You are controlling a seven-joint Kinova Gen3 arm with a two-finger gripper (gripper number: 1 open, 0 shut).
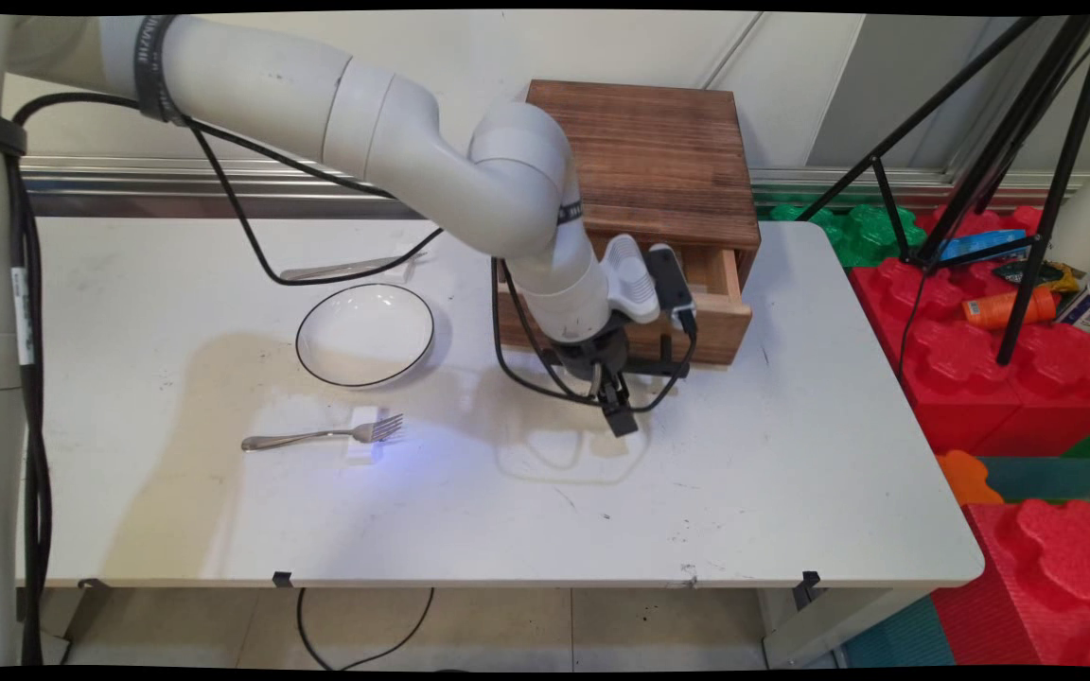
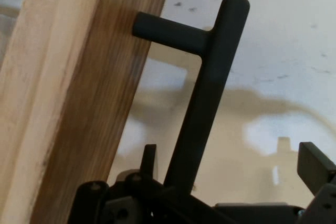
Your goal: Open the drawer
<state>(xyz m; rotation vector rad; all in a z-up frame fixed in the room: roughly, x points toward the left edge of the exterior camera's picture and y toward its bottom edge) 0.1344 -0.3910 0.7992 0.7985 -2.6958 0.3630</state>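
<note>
Fork (image 1: 323, 436) toward the table's (image 1: 744, 492) near edge, bowl (image 1: 365, 334) behind; gripper (image 1: 613, 402) spread wide around the black handle (image 2: 207, 93) of the half-open wooden drawer (image 1: 711, 317) at the far edge.

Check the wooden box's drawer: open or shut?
Partly open: the drawer juts from the wooden box, its inside showing; the gripper is at its handle.

— What's nearest the end effector (image 1: 619, 402)?
— A dark brown wooden box (image 1: 644, 180) with a paler drawer (image 1: 711, 298), standing upright on the table (image 1: 744, 473). The drawer is pulled partway out.
— And its handle?
— The black bar handle (image 2: 210, 98) on the drawer front runs between the end effector's spread fingers (image 2: 315, 166), close to one of them.
</note>
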